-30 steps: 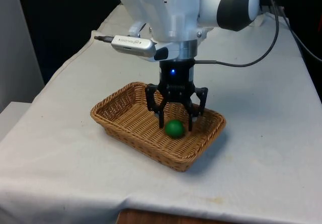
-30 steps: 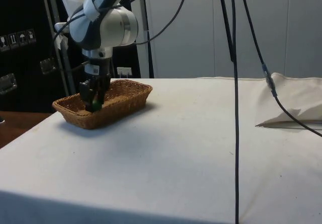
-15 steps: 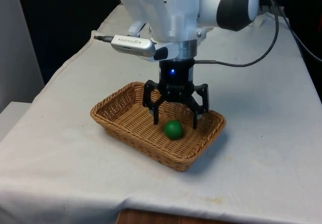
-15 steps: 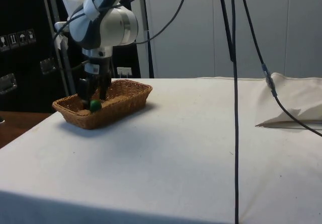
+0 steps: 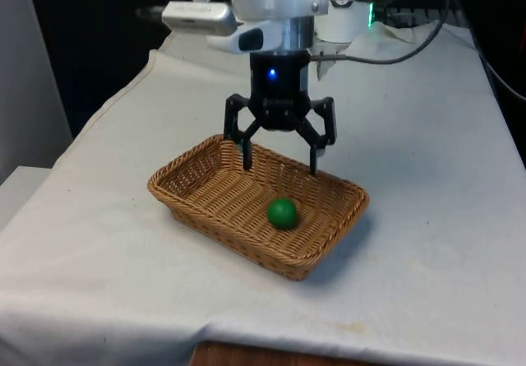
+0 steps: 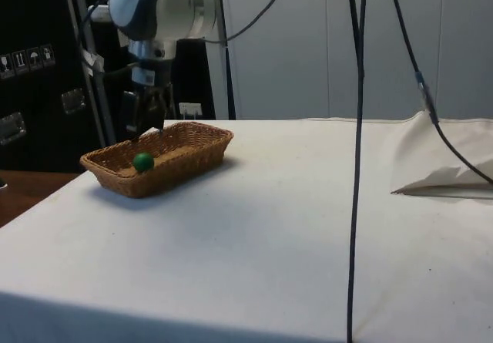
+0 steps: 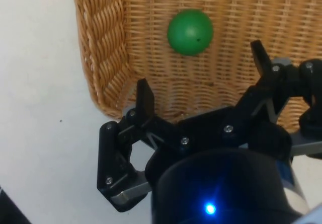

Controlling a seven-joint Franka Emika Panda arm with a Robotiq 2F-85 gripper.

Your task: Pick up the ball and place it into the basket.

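Note:
A green ball (image 5: 282, 212) lies on the floor of the wicker basket (image 5: 185, 175), free of any grip. In the side view the ball (image 6: 142, 162) shows just over the basket's near rim (image 6: 146, 183). My black gripper (image 5: 279, 167) hangs open above the basket's far side, its fingertips clear of the ball and above the rim. The wrist view looks down on the ball (image 7: 190, 31) resting on the weave (image 7: 100, 58), with my gripper (image 7: 201, 68) spread wide and nothing between its fingers. From the side, the gripper (image 6: 146, 127) stands above the basket's far end.
The basket sits near the front of the white-clothed table (image 5: 427, 177). Black cables (image 6: 356, 127) hang down in the side view, and a fold of cloth (image 6: 454, 166) lies at that view's right.
The gripper opened wide and let go of the ball, then rose out of the basket toward its far side. The ball stayed on the basket floor.

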